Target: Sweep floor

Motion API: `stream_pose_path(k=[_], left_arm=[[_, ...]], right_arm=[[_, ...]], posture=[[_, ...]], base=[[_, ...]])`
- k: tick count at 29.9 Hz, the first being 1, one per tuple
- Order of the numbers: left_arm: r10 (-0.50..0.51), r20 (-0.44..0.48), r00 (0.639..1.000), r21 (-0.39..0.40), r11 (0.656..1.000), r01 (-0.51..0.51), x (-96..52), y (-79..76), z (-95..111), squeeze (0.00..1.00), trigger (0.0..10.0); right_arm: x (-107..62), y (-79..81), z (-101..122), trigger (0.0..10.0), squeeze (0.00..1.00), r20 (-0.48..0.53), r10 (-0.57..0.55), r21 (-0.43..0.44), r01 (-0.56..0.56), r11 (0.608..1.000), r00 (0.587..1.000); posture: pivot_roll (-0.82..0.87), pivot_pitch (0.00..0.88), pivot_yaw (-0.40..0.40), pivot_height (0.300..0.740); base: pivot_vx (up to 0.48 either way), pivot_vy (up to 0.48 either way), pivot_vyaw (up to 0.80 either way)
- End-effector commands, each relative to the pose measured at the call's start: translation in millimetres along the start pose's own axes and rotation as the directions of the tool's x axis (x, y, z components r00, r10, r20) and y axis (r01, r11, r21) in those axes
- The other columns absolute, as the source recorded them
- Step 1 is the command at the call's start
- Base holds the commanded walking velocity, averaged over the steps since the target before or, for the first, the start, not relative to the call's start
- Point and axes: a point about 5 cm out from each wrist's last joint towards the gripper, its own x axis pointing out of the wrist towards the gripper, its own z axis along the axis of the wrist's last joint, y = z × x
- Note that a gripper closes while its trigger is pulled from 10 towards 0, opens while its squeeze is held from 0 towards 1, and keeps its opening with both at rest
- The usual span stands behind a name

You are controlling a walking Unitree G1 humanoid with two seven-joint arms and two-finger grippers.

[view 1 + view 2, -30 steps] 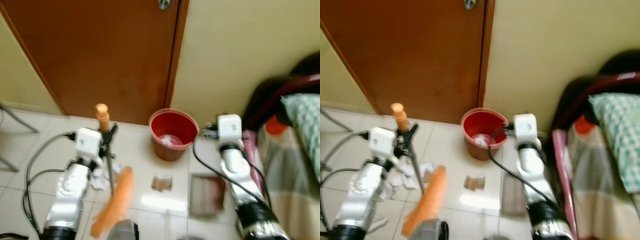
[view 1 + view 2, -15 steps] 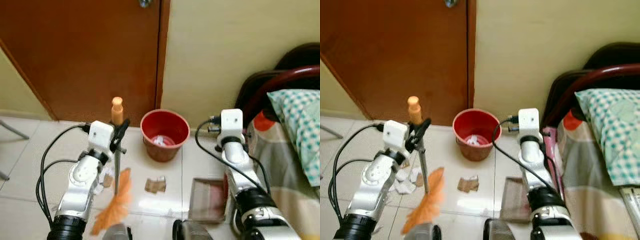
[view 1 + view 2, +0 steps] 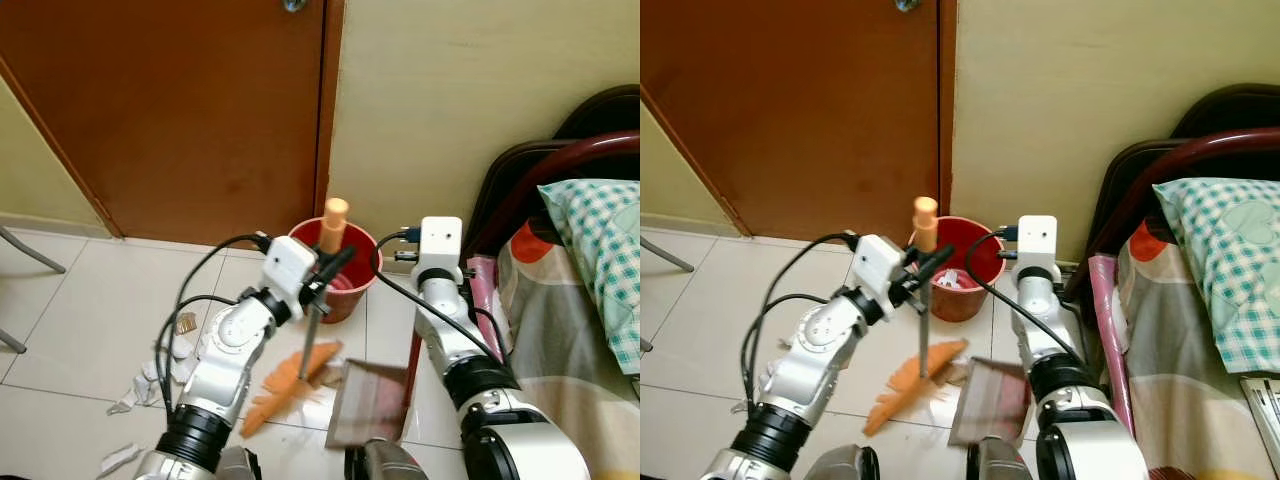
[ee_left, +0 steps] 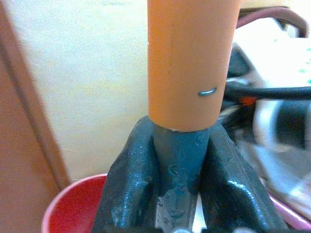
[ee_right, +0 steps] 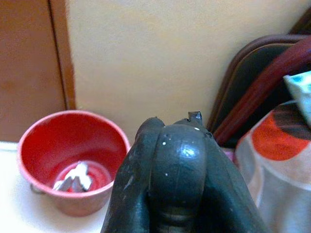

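Note:
My left gripper (image 3: 327, 273) is shut on the grey shaft of a broom, just under its orange handle tip (image 3: 335, 214); in the left wrist view both fingers (image 4: 130, 174) clamp the shaft. The orange bristles (image 3: 290, 385) rest slanted on the tiles against the mouth of a dark red dustpan (image 3: 365, 405). A brown scrap lies between the bristles and the pan. My right gripper (image 5: 177, 145) is shut on the dustpan's dark handle, holding the pan tilted on the floor. Behind the broom stands a red bucket (image 5: 73, 145) with crumpled paper in it.
White paper scraps (image 3: 148, 375) and a small brown piece (image 3: 186, 322) lie on the tiles at the left. The brown door (image 3: 180, 100) and yellow wall close the back. A bed with a checked pillow (image 3: 600, 240) and dark headboard fills the right. A chair leg (image 3: 25, 250) shows at far left.
My left arm has swung the broom to the right, dragging the bristles and the brown scrap up to the dustpan. The dustpan now sits tilted. The camera has also shifted.

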Motion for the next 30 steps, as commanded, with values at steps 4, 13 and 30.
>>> stream_pose_path(k=[4, 13, 30], left_arm=[[-0.044, 0.012, 0.999, -0.061, 0.997, 0.044, 3.9, -2.8, 2.5, 0.0, 10.0], [0.118, 0.087, 0.989, -0.39, 0.918, -0.075, -2.0, 14.3, 14.5, 0.0, 10.0], [0.498, -0.04, 0.866, -0.389, 0.791, -0.473, -81.7, 88.5, -2.2, 0.0, 10.0]], right_arm=[[-0.4, 9.8, -2.2, 10.0, 0.0, -0.027, 0.017, -0.011, -0.018, 1.0, 0.999], [-1.4, 21.8, -0.4, 10.0, 0.0, -0.012, 0.058, -0.032, -0.058, 0.998, 0.998], [0.4, -4.7, -1.4, 10.0, 0.0, 0.064, 0.036, -0.068, -0.032, 0.997, 0.997]], posture=[[0.05, 0.131, -0.042, 0.74], [0.05, 0.115, -0.056, 0.74], [0.03, 0.099, -0.091, 0.74]], base=[[0.0, 0.0, 0.0], [0.0, 0.0, 0.0], [0.0, 0.0, 0.0]])
